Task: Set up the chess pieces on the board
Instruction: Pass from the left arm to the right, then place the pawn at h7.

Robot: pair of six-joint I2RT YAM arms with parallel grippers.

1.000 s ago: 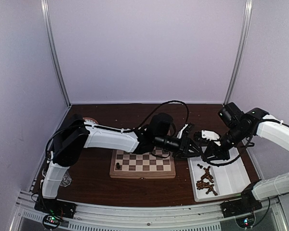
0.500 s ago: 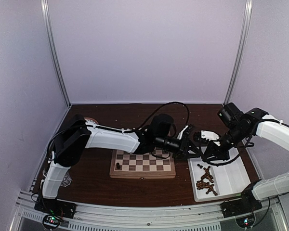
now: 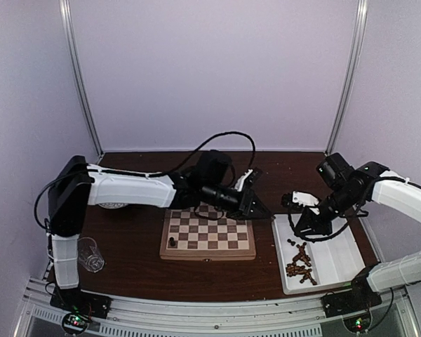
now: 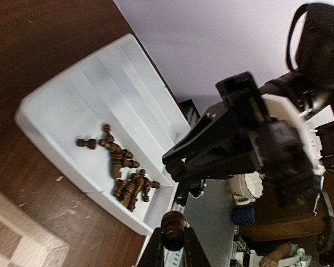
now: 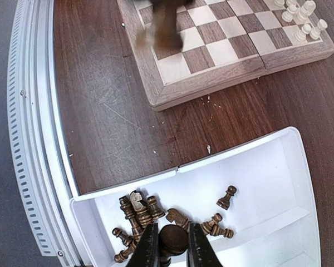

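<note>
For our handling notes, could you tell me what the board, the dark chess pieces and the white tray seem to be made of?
Board: wood, satin finish, visible grain. Dark chess pieces: likely turned wood, stained brown, slight sheen. Tray: probably moulded plastic, smooth matte white, rounded corners.

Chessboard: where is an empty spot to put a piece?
The chessboard is bare across its middle, between white pieces at its far edge and one dark piece near its front left corner. Crowded: the tray, front left part, piled with brown pieces.

The jaws pinch a dark chess piece (above the white tray).
</note>
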